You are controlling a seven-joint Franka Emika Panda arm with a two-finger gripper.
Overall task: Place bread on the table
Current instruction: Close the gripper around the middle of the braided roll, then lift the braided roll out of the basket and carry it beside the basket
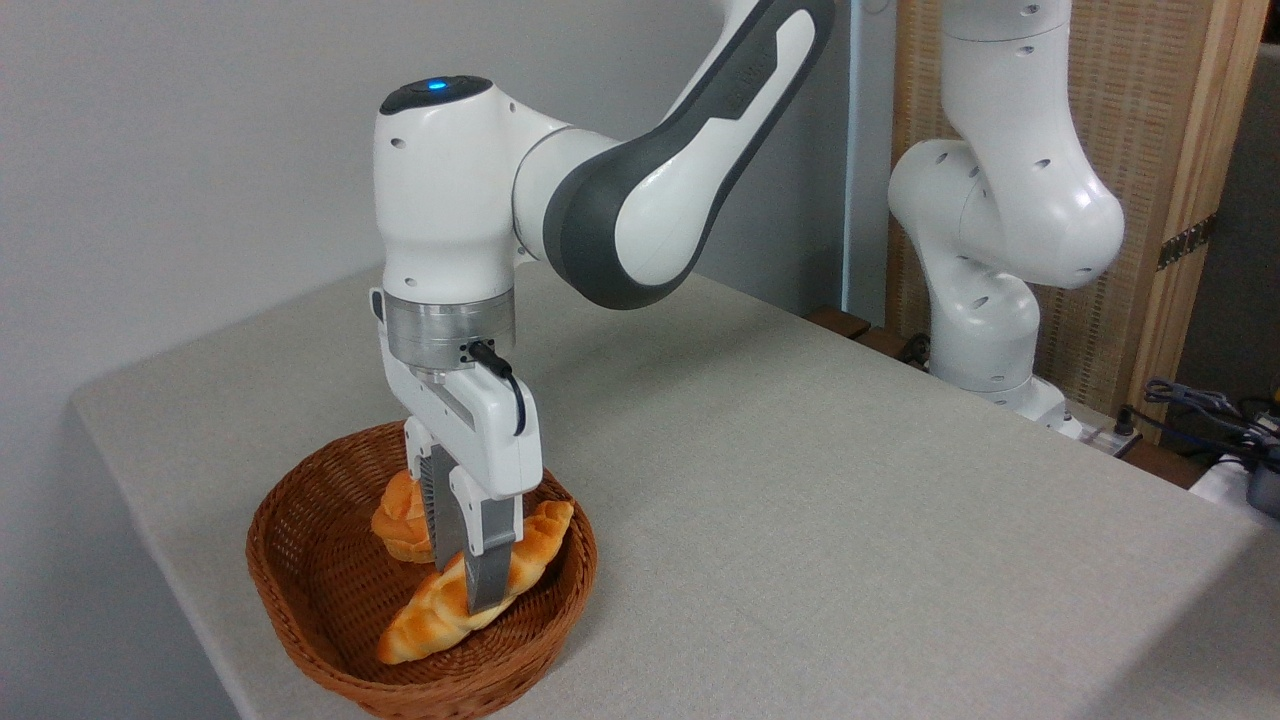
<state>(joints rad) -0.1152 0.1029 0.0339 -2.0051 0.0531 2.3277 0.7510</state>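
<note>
Inside the basket (300, 570), the pincer (462, 585) is closing around the long braided golden-orange bread (425, 620), its grooves paler.

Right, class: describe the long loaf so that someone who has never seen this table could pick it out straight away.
Find the grey-beige table, then the brown wicker basket near its front left edge. Two breads lie in it, under the gripper, whose jaws straddle one. That one is the bread: long, tapered, braided and golden-orange, lying across the basket, unlike the small round bun behind it.
</note>
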